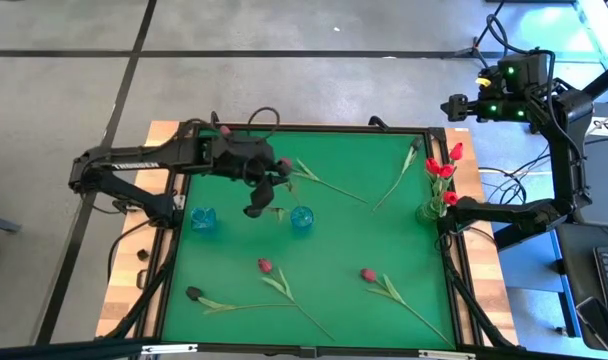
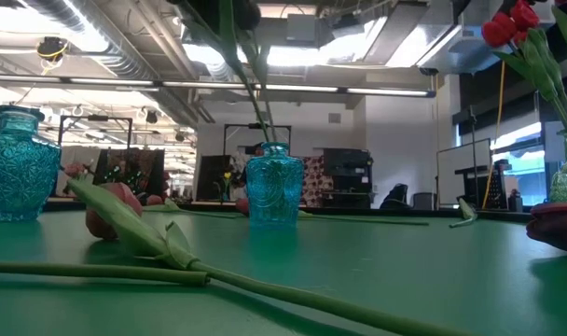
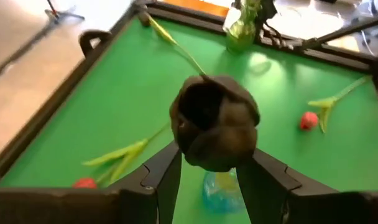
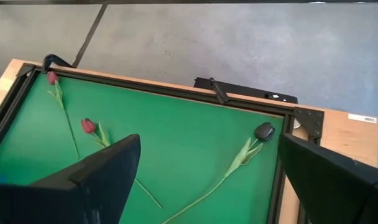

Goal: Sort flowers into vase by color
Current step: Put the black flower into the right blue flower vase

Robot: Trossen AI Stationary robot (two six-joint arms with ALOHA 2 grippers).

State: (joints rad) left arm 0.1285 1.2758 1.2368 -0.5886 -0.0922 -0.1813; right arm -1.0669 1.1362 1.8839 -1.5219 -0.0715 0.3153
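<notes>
One black tulip [image 3: 215, 121], bud head filling the space between the fingers [image 3: 163, 177] of the left gripper [image 1: 259, 200], which is clenched on it; its stem [image 2: 251, 84] runs down into the middle blue vase [image 1: 302, 219], directly beneath the gripper. Second blue vase [image 1: 203, 220]: left of the first, near the table's left rim. Loose tulips on the green table [image 1: 374, 245]: two red-headed [image 1: 266, 266], [image 1: 368, 274] and one dark [image 1: 193, 294] along the near side, three more toward the far side. Green vase [image 1: 430, 209] at the right edge: holds red tulips [image 1: 444, 168]. Right gripper [image 4: 207, 180]: fingers spread, empty, held high near the table's far right corner.
</notes>
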